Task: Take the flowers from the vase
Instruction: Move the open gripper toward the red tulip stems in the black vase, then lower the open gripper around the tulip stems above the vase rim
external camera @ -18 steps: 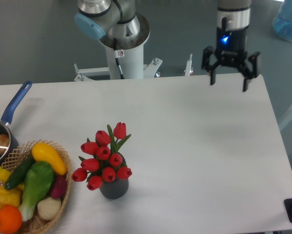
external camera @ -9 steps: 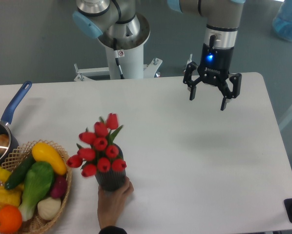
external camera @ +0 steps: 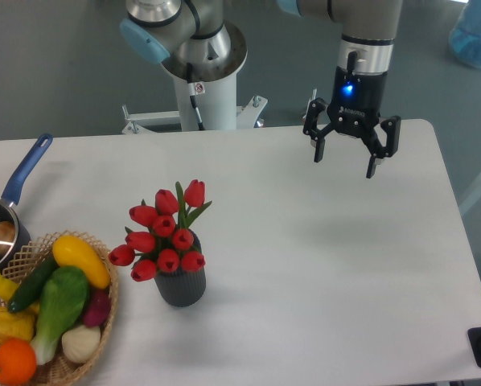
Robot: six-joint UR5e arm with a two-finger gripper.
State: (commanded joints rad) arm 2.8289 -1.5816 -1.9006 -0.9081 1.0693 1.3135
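Far to the claw's lower left, at the table's [external camera: 321, 241] edge, sits a pot [external camera: 1, 233] with a blue handle, and just below it a basket [external camera: 104, 310] of vegetables. Neither matters to the job.

Nearer in, but well apart from the claw and down to its left, stands the vase [external camera: 180, 285], upright on the table. The flowers [external camera: 164, 237] sit in its mouth, red buds fanned out over the rim and leaning a little away from the claw, with green leaves poking up at the top.

At the right, the claw [external camera: 351, 149] hangs in the air above the far side of the table, pointing down, its fingers spread wide and nothing between them. It touches nothing.

So the step in hand looks like the approach: the flowers are untouched and not yet lifted. The next move calls for carrying the claw down and to the left until it stands over the bunch, then lowering with the fingers kept wide enough to straddle the buds or, better, the stems just above the vase mouth. The grip should close on the flowers alone, since catching the rim could drag the vase up or tip it.
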